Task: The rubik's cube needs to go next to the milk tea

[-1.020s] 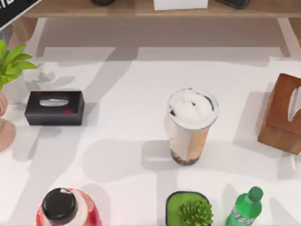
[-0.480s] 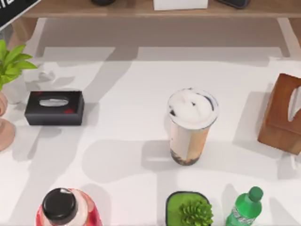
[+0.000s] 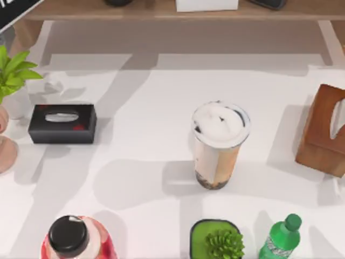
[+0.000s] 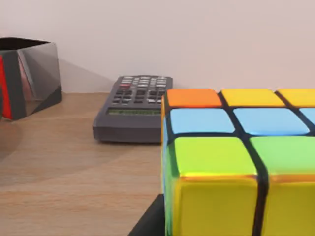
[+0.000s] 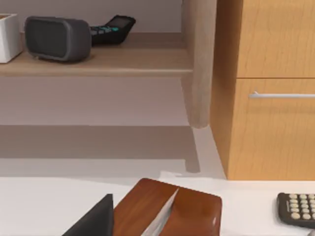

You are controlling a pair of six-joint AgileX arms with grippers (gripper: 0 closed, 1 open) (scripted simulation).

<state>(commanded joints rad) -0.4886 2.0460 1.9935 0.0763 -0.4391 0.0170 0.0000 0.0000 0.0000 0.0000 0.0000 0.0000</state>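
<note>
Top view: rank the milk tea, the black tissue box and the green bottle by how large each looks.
1. milk tea, tallest and nearest the camera, which inflates it.
2. black tissue box, well to the left of the cup.
3. green bottle, smallest, though cut by the picture's edge.

A white bench (image 3: 135,135) crossed by soft grey shadows stands before a light wooden shelf (image 3: 161,11); beyond it are a pale plain wall (image 4: 197,34) and a wooden drawer cabinet (image 5: 270,98) with a metal handle (image 5: 280,95)
</note>
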